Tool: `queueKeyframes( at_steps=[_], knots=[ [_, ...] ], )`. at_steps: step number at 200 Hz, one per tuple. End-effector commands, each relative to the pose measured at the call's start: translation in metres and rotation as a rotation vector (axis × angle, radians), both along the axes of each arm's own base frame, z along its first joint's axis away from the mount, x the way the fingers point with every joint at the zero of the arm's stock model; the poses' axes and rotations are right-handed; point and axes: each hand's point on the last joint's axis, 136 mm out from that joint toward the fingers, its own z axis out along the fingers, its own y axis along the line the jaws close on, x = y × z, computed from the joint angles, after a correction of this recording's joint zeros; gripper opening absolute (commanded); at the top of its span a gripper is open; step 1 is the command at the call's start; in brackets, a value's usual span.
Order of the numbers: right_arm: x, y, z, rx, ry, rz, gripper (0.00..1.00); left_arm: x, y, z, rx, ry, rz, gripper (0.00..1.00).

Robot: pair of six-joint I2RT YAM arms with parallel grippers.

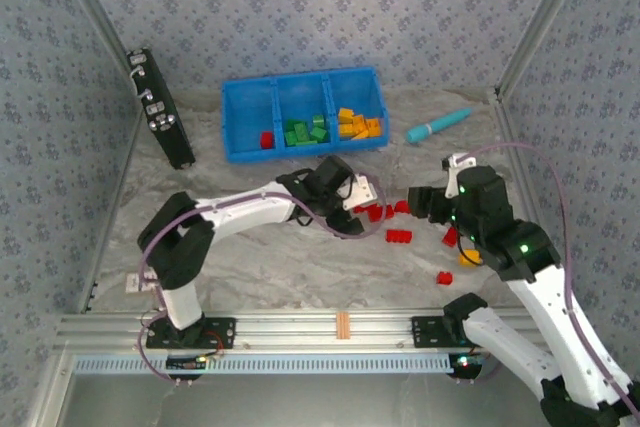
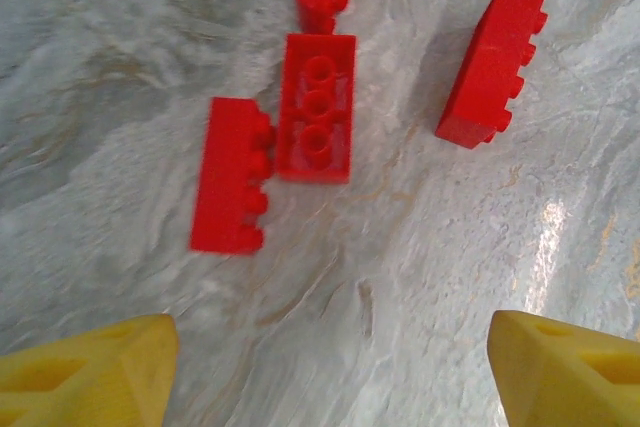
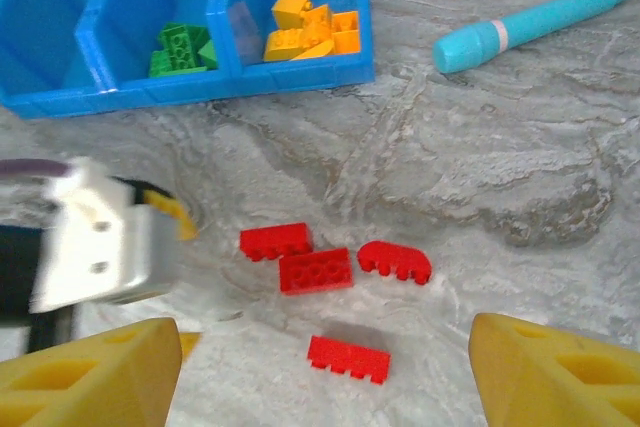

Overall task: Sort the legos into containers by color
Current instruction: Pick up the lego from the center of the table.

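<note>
Bricks point(image 2: 315, 107), four red ones, lie on the worktop point(image 2: 420, 277) just ahead of my left end effector point(image 2: 325, 377), whose fingers stand wide with nothing between them. From that wrist I see one brick studs-down. A second lies on its side touching it on the left, a third sits apart to the right, and a fourth is cut by the top edge.

My right end effector point(image 3: 325, 382) is also spread wide and empty. Its wrist camera sees the same four just ahead from the other side, with the blurred white body of the left one off to its left. Farther ahead it takes in the bin point(image 3: 300, 75), with green bricks point(image 3: 180, 47) in the middle compartment and orange bricks point(image 3: 305, 32) in the right one. A teal pen point(image 3: 530, 22) lies off to the right.

The top view adds a red brick point(image 1: 267, 139) in the bin's left compartment and a stray brick point(image 1: 443, 277) behind my right end effector. A black panel point(image 1: 160, 107) stands left of the bin.
</note>
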Motion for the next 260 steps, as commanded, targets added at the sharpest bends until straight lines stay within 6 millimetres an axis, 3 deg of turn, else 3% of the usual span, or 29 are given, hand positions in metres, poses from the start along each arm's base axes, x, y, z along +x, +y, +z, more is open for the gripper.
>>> queueKeyframes(
  at_steps=[1, 27, 72, 103, 159, 223, 260],
  knots=[
    [-0.027, 0.001, -0.016, 0.049, 0.105, 0.025, 0.78, 0.010, -0.020, 0.000, -0.039, -0.014, -0.025, 0.77],
    [-0.042, 0.002, -0.020, 0.065, 0.146, 0.055, 0.79, 0.023, -0.029, -0.013, -0.016, -0.022, 0.000, 0.73],
    [-0.064, 0.030, -0.016, 0.151, 0.172, 0.242, 0.80, 0.036, -0.042, -0.034, 0.023, -0.015, -0.004, 0.70],
    [-0.080, 0.027, -0.018, 0.128, 0.191, 0.286, 0.82, 0.047, -0.042, -0.049, 0.048, 0.003, 0.013, 0.65],
    [-0.079, 0.027, -0.020, 0.115, 0.185, 0.299, 0.84, 0.064, -0.030, -0.051, 0.043, 0.056, 0.044, 0.58],
    [-0.078, 0.025, -0.020, 0.111, 0.194, 0.280, 0.84, 0.061, -0.023, -0.066, 0.076, 0.104, 0.025, 0.49],
    [-0.079, 0.029, -0.008, 0.137, 0.172, 0.302, 0.84, 0.061, -0.026, -0.073, 0.078, 0.123, 0.013, 0.31]
  ],
)
